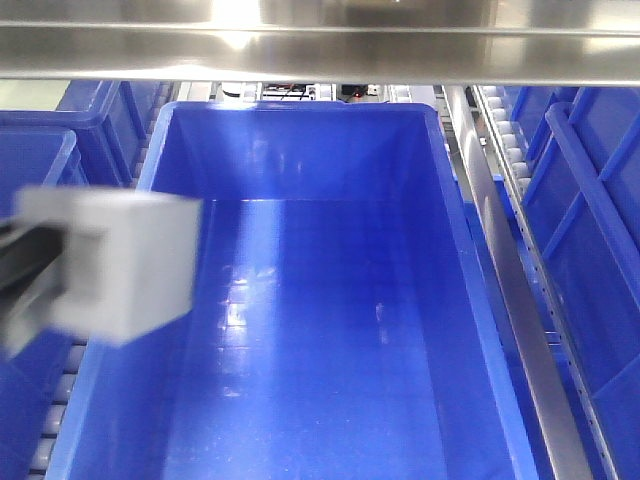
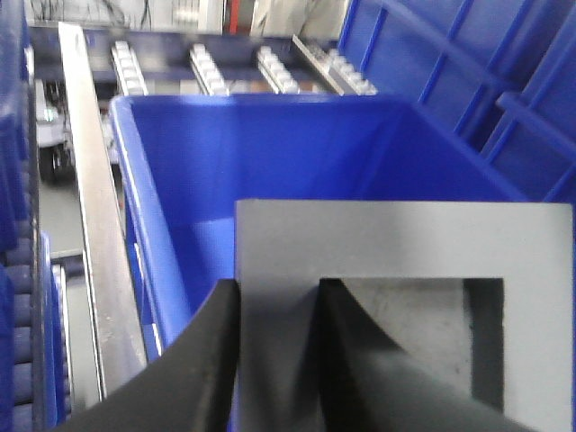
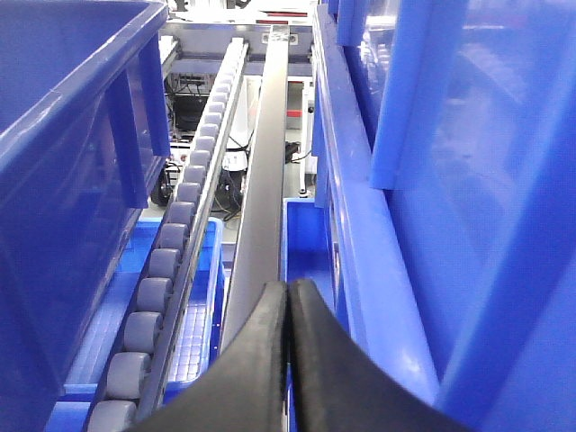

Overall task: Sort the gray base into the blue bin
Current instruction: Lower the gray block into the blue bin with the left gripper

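Observation:
The gray base (image 1: 125, 265) hangs blurred at the left of the front view, over the left rim of the blue bin (image 1: 330, 330). My left gripper (image 2: 279, 297) is shut on the base's thick border, one finger outside it and one inside the square recess of the gray base (image 2: 405, 261). In the left wrist view the blue bin (image 2: 270, 153) lies open beyond the block, and its inside looks bare. My right gripper (image 3: 288, 292) is shut on nothing, pointing along a metal rail (image 3: 265, 162) between crates.
Other blue crates (image 1: 590, 230) stand right and left (image 1: 40, 160) of the bin. Roller conveyors (image 3: 171, 261) and steel rails (image 1: 520, 300) run alongside. A steel shelf edge (image 1: 320, 45) crosses the top of the front view.

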### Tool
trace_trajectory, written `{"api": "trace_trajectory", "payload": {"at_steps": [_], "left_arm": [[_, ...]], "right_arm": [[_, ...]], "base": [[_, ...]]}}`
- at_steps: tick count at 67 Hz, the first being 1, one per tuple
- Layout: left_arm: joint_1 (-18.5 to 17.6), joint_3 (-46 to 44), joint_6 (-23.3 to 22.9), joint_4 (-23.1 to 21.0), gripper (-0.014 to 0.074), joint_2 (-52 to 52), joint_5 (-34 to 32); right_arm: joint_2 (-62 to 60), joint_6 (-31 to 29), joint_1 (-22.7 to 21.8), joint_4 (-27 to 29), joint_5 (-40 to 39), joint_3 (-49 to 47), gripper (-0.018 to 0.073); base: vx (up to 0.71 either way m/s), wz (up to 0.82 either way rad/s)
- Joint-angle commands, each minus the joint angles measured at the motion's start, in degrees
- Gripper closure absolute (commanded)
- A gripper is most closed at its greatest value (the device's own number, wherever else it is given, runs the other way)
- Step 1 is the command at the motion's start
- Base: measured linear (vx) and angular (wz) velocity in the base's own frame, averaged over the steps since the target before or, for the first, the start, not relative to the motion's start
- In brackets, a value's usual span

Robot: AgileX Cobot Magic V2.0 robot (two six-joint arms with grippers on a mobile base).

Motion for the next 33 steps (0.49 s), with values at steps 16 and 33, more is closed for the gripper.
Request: {"api": "trace_trajectory", "payload": {"at_steps": [16,33], "left_arm": [[-8.3,-13.05,3.57,-1.17,0.0594,22.92,-5.43],[-8.4,-22.45,1.5,-1.36,0.059,37.65,-3.32]], "right_arm": [[-0.42,-0.69,-0.09,-0.49,-4.58,0.32,0.0564],[-0.42,-0.69,-0.09,-0.49,-4.48,0.32,0.0564]], "base": [[0.0,0.0],[0.0,0.0]]}}
